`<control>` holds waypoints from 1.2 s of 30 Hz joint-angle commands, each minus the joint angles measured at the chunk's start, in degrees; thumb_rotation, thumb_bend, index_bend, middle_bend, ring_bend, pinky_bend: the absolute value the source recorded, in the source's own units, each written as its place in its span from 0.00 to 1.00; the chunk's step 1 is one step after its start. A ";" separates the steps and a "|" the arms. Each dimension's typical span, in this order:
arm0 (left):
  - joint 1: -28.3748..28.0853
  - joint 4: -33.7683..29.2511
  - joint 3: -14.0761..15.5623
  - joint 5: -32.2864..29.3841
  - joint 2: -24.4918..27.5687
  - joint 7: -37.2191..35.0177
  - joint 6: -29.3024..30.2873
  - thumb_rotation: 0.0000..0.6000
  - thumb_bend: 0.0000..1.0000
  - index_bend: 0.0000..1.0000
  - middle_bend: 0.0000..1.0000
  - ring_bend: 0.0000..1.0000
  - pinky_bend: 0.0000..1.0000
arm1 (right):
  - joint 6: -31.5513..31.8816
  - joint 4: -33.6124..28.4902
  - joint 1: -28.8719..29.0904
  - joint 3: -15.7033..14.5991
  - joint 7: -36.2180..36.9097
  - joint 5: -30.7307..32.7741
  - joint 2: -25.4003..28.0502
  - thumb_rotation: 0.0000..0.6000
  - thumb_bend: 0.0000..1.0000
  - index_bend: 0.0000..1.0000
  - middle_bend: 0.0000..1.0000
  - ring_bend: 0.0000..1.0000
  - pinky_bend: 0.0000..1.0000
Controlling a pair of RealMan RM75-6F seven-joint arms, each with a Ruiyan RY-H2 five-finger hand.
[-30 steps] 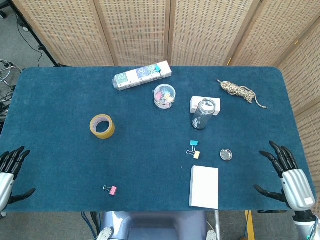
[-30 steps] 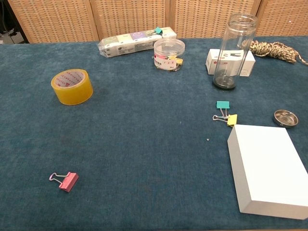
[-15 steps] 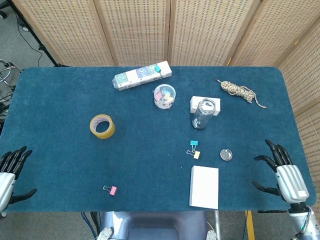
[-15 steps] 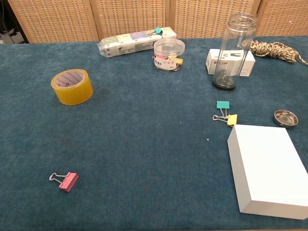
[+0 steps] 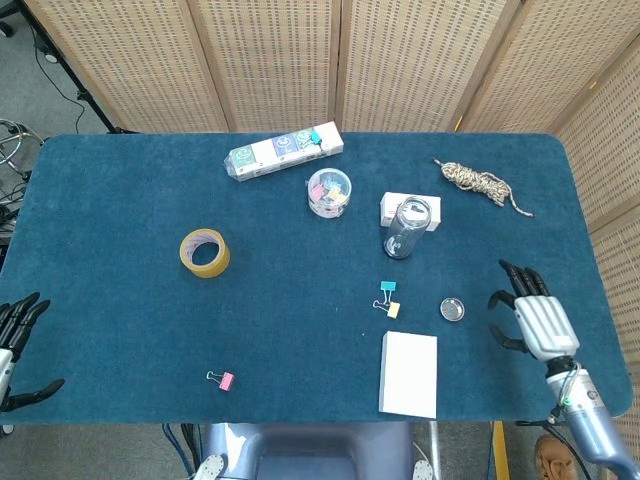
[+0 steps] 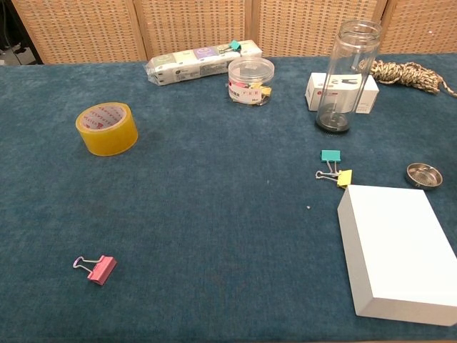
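My right hand (image 5: 534, 318) hovers over the blue table near its right edge, fingers spread, holding nothing. It is nearest the small metal lid (image 5: 452, 309) (image 6: 424, 174), just to that lid's right. My left hand (image 5: 12, 343) shows at the far left edge beside the table's front left corner, fingers apart and empty. The chest view shows neither hand. A white box (image 5: 409, 374) (image 6: 398, 252) lies at the front of the table. A teal clip (image 5: 388, 288) (image 6: 330, 156) and a yellow clip (image 5: 391, 309) (image 6: 343, 177) lie together left of the lid.
A clear jar (image 5: 405, 228) (image 6: 346, 75) stands before a small white carton (image 5: 392, 205). Also on the table: tape roll (image 5: 205, 252) (image 6: 107, 128), pink clip (image 5: 224, 380) (image 6: 98, 269), tub of clips (image 5: 329, 192), long packet (image 5: 284, 151), rope bundle (image 5: 482, 184).
My right hand has moved down and left from the table's front right corner toward the metal lid. My left hand has slipped slightly further left and down.
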 commanded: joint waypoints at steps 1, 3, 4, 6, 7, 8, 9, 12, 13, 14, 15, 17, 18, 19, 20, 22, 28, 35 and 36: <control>0.10 0.31 0.02 0.09 0.35 -1.06 0.36 1.00 0.03 0.00 0.00 0.00 0.00 | -3.39 -0.18 2.52 1.31 -3.34 3.44 -1.30 1.00 0.36 0.45 0.00 0.00 0.00; 0.09 0.48 0.06 0.14 0.52 -1.68 0.37 1.00 0.03 0.00 0.00 0.00 0.00 | -4.68 -0.34 3.43 1.48 -4.83 4.68 -1.98 1.00 0.36 0.45 0.00 0.00 0.00; 0.05 0.53 0.11 0.21 0.61 -1.91 0.32 1.00 0.03 0.00 0.00 0.00 0.00 | -5.25 -0.35 3.85 1.54 -5.49 5.30 -2.35 1.00 0.36 0.45 0.00 0.00 0.00; 0.00 0.62 0.22 0.41 0.75 -2.32 0.24 1.00 0.03 0.00 0.00 0.00 0.00 | -6.37 0.12 4.79 1.76 -6.68 6.47 -3.42 1.00 0.36 0.44 0.00 0.00 0.00; -0.01 0.68 0.26 0.51 0.81 -2.48 0.25 1.00 0.03 0.00 0.00 0.00 0.00 | -6.81 0.54 5.23 1.91 -7.25 7.10 -3.99 1.00 0.36 0.45 0.00 0.00 0.00; -0.01 0.73 0.29 0.57 0.85 -2.62 0.27 1.00 0.03 0.00 0.00 0.00 0.00 | -7.27 1.10 5.71 2.07 -7.89 7.74 -4.64 1.00 0.36 0.45 0.00 0.00 0.00; -0.01 0.78 0.31 0.59 0.89 -2.78 0.28 1.00 0.03 0.00 0.00 0.00 0.00 | -7.56 1.68 6.11 2.23 -8.49 8.33 -5.27 1.00 0.36 0.45 0.00 0.00 0.00; 0.00 0.83 0.33 0.63 1.04 -3.27 0.37 1.00 0.03 0.00 0.00 0.00 0.00 | -8.20 3.12 7.14 2.43 -10.42 9.72 -6.85 1.00 0.36 0.45 0.00 0.00 0.00; 0.02 0.86 0.31 0.62 1.05 -3.36 0.43 1.00 0.03 0.00 0.00 0.00 0.00 | -8.32 3.37 7.37 2.42 -10.90 10.06 -7.23 1.00 0.36 0.45 0.00 0.00 0.00; 0.03 0.89 0.30 0.61 1.05 -3.43 0.47 1.00 0.03 0.00 0.00 0.00 0.00 | -8.47 3.53 7.60 2.38 -11.29 10.32 -7.62 1.00 0.36 0.45 0.00 0.00 0.00; 0.02 0.90 0.30 0.62 1.05 -3.49 0.47 1.00 0.03 0.00 0.00 0.00 0.00 | -8.51 3.72 7.79 2.37 -11.58 10.52 -7.97 1.00 0.36 0.45 0.00 0.00 0.00; -0.04 0.90 0.31 0.59 1.06 -3.47 0.33 1.00 0.03 0.00 0.00 0.00 0.00 | -8.46 4.30 8.11 2.37 -12.04 10.86 -8.77 1.00 0.36 0.45 0.00 0.00 0.00; -0.07 0.89 0.32 0.58 1.06 -3.42 0.24 1.00 0.03 0.00 0.00 0.00 0.00 | -8.54 4.79 8.32 2.38 -12.27 11.11 -9.28 1.00 0.36 0.45 0.00 0.00 0.00; -0.11 0.88 0.36 0.60 1.06 -3.41 0.13 1.00 0.03 0.00 0.00 0.00 0.00 | -8.57 5.28 8.49 2.41 -12.46 11.37 -9.72 1.00 0.36 0.45 0.00 0.00 0.00; -0.13 0.84 0.37 0.62 1.09 -3.42 0.10 1.00 0.03 0.00 0.00 0.00 0.00 | -8.64 5.79 8.68 2.46 -12.60 11.66 -10.25 1.00 0.36 0.45 0.00 0.00 0.00; -0.12 0.80 0.35 0.57 1.10 -3.43 0.12 1.00 0.03 0.00 0.00 0.00 0.00 | -8.87 6.71 8.98 2.47 -12.87 12.35 -11.17 1.00 0.36 0.45 0.00 0.00 0.00; -0.11 0.83 0.28 0.40 1.21 -3.89 0.21 1.00 0.03 0.00 0.00 0.00 0.00 | -9.29 7.62 9.55 2.29 -12.82 13.25 -12.74 1.00 0.36 0.46 0.00 0.00 0.00; -0.12 0.92 0.29 0.46 1.39 -4.40 0.28 1.00 0.03 0.00 0.00 0.00 0.00 | -9.36 8.39 10.11 1.67 -13.90 13.62 -14.11 1.00 0.36 0.47 0.00 0.00 0.00; -0.10 0.94 0.28 0.43 1.42 -4.54 0.33 1.00 0.03 0.00 0.00 0.00 0.00 | -9.39 8.54 10.16 1.56 -14.02 13.68 -14.33 1.00 0.36 0.47 0.00 0.00 0.00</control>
